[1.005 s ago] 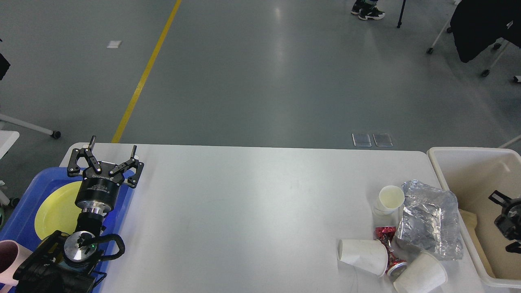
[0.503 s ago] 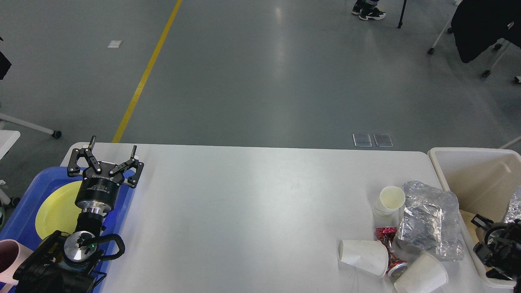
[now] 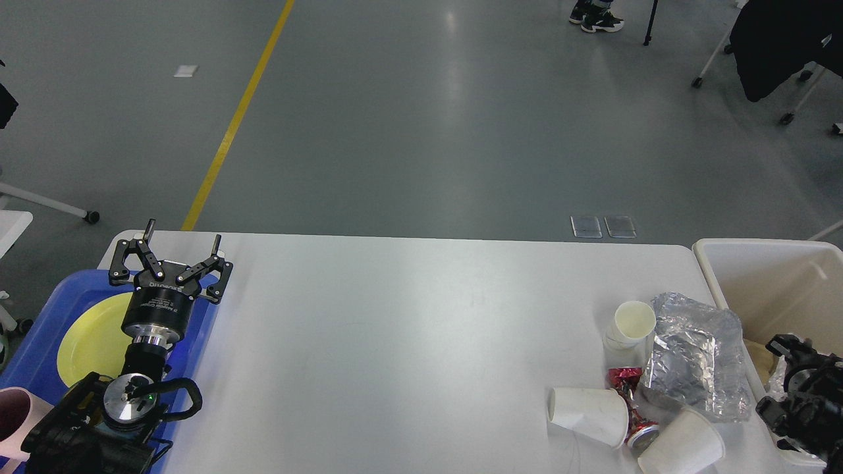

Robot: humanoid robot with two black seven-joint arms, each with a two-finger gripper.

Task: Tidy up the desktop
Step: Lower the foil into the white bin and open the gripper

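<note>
The white desktop [image 3: 408, 342] fills the middle of the head view. At its right end lie rubbish: stacked upright paper cups [image 3: 632, 322], a crumpled foil sheet [image 3: 695, 359], two tipped paper cups [image 3: 586, 413] [image 3: 681, 447], a red wrapper [image 3: 624, 378] and a can [image 3: 642, 434]. My left gripper [image 3: 183, 237] is open and empty, above the far left corner of the desktop beside the blue tray [image 3: 33, 349]. My right gripper [image 3: 788, 347] is dark and small, at the near left wall of the cream bin [image 3: 770, 283]; its fingers cannot be told apart.
The blue tray holds a yellow plate [image 3: 89, 342]. A pink cup [image 3: 13, 421] stands at the bottom left edge. Beige paper lies inside the bin [image 3: 761, 352]. Chairs and a person's feet are on the floor far behind the table.
My right arm has moved from inside the bin toward me and left, to the bin's near left wall. The left arm and the rubbish have not moved.
</note>
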